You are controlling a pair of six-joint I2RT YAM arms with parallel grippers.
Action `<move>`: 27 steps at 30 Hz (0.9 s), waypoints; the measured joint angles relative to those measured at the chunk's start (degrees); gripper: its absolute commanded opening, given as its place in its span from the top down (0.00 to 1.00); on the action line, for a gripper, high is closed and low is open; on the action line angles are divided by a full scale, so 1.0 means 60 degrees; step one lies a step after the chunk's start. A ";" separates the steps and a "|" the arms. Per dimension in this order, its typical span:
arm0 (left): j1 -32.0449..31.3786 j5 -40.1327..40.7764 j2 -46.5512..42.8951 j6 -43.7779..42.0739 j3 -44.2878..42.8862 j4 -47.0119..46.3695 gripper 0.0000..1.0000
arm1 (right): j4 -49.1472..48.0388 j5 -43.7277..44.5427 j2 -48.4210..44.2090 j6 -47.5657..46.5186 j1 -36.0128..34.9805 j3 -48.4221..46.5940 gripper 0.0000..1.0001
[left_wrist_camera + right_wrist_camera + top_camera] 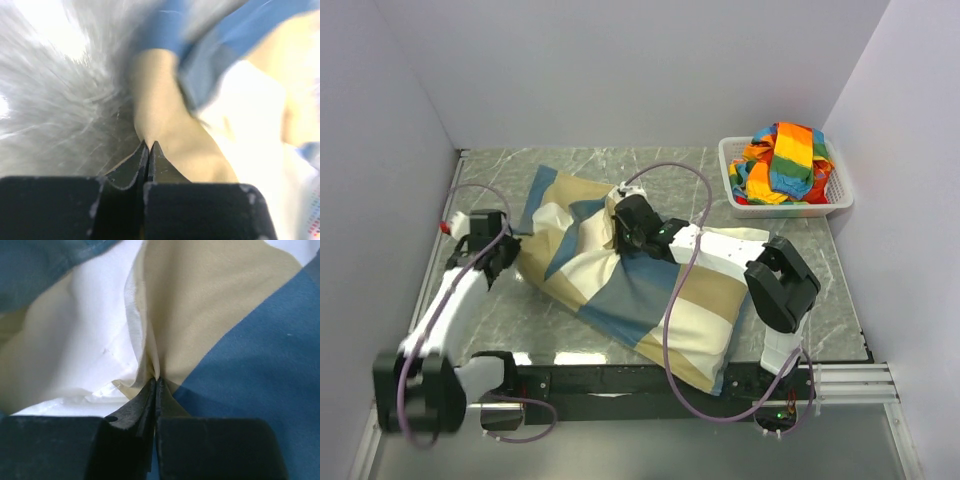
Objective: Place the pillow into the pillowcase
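My left gripper point(148, 146) is clamped on a tan fold at the left edge of the large, soft pillowcase point(620, 300) in blue, tan and off-white blocks, which lies on the grey marbled table point(620, 165); my right gripper point(157, 381) pinches a tan-and-white pleat on top; the pillow is not in view, and the cloth shows no bulge; I'd keep both grips firm and tug evenly, slowly, so neither fold slips.
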State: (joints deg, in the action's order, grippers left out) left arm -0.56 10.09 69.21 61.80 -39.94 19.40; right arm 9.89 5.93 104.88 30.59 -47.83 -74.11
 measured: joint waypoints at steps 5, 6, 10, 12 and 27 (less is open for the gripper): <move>-0.0004 0.1158 -0.3217 -0.0419 -0.0561 0.1596 0.72 | 0.0076 -0.0106 -0.0138 -0.0033 0.0255 -0.0004 0.98; -0.0004 0.1315 -0.3654 -0.0437 -0.0554 0.1916 0.65 | 0.0091 -0.0182 -0.0204 -0.0036 0.0284 -0.0004 0.99; -0.0055 0.1796 -0.4761 -0.0342 0.0029 0.2743 0.37 | 0.0295 -0.0372 -0.0444 -0.0073 0.0266 -0.0004 0.98; -0.0124 0.1756 -0.4965 -0.0372 0.0157 0.3071 0.37 | 0.0375 -0.0412 -0.0597 -0.0124 0.0175 -0.0004 0.93; -0.2812 0.0554 -0.3013 -0.1585 -0.0535 0.2106 0.30 | 0.1468 0.0495 0.0780 -0.1905 -0.0098 -0.3625 0.48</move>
State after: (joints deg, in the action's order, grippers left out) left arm -17.43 13.41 51.13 52.29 -43.16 32.03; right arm 18.70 8.91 109.56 19.16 -48.42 -95.85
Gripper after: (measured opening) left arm 0.712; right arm 0.499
